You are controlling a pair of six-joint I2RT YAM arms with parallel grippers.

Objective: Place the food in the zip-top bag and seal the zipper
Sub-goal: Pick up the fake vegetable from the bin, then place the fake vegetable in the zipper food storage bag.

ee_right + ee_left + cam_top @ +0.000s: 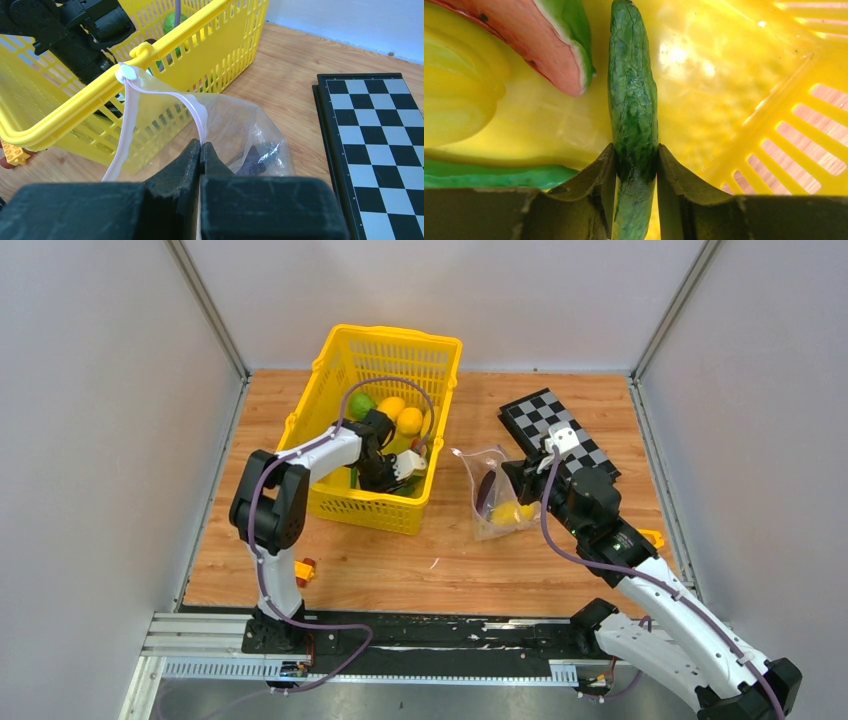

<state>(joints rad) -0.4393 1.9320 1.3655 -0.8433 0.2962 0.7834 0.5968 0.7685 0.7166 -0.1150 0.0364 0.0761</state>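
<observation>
My left gripper (636,160) is down inside the yellow basket (330,360), shut on a long green cucumber (631,95) that lies on the basket floor. A watermelon slice (549,45), a yellow fruit (459,85) and a green pod (489,176) lie beside it. Yellow fruits (400,415) and a green ball (360,403) show in the basket from above. My right gripper (201,147) is shut on the pink zipper (192,107) of the clear zip-top bag (492,490) and holds its mouth up and open. An eggplant (484,492) and a yellow fruit (508,512) lie in the bag.
A chequerboard (560,430) lies right of the bag. The basket's near wall (165,45) stands close to the bag's mouth. An orange toy (304,570) lies near the left arm's base, another orange piece (655,537) near the right arm. Grey walls enclose the table.
</observation>
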